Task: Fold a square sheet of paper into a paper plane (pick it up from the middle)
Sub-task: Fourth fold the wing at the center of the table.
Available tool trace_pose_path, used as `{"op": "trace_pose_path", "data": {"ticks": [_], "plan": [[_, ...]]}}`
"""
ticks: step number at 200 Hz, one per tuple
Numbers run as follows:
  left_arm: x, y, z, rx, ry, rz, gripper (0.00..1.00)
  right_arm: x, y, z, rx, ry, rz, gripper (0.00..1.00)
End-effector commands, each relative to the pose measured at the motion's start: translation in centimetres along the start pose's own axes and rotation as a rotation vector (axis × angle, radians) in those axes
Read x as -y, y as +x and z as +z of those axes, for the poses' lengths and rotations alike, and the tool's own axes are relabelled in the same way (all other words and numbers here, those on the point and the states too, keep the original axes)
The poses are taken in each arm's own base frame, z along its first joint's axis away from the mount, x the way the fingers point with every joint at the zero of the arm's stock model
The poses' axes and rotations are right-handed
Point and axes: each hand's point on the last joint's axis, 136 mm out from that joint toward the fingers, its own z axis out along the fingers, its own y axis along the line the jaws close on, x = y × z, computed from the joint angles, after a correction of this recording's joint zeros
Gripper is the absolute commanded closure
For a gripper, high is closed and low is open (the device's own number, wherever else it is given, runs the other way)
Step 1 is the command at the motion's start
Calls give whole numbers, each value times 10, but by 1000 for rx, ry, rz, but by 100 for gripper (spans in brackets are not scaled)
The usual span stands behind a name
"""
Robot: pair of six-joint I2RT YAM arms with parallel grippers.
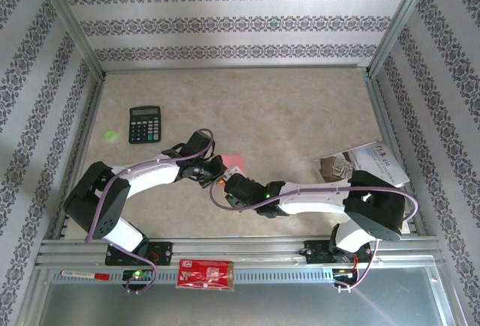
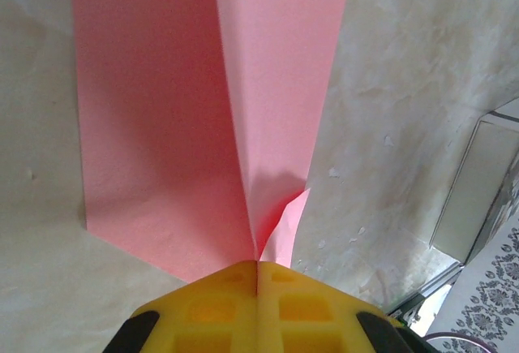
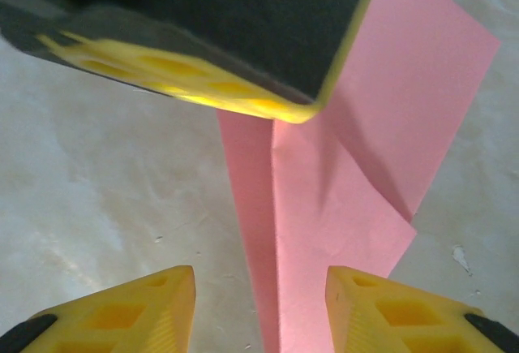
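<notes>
Reference landmark: the black desk calculator, lying flat at the far left of the beige mottled tabletop.

Task item: the thin pink-red square sheet of paper lies on the tabletop to the right of the calculator and nearer the arm bases, where the two wrists meet. It is not flat. One long crease runs down it, and the paper rises along that crease into a ridge, with a panel spread on the surface to either side. A small crumple shows at the ridge's end, by the pinching fingertips.

Left gripper: closed. Its yellow fingers are pressed together without a gap, and the ridge end of the sheet is clamped at their tips.

Right gripper: jaws apart, nothing held. Its two yellow fingers stand either side of the folded strip. Whether either one touches the paper cannot be told. It faces the left gripper tip to tip, close by.

Other items:
- A pale green dot sits just left of the calculator.
- A white printed leaflet lies far right of the calculator, partly under the right arm.
- A red printed packet rests on the grey metal rail, well nearer than the calculator.
</notes>
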Motion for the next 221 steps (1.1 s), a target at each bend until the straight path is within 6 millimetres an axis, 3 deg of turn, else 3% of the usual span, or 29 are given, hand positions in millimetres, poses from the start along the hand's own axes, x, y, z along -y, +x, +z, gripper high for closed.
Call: {"op": "trace_pose_path", "data": {"ticks": [1, 88, 221], "plan": [[4, 11, -5, -41, -11, -6, 100, 6, -9, 3, 37, 78, -3, 56], [1, 13, -1, -62, -17, -8, 100, 2, -11, 14, 28, 114, -12, 63], [-4, 14, 1, -60, -24, -6, 100, 6, -8, 16, 16, 143, 12, 87]]}}
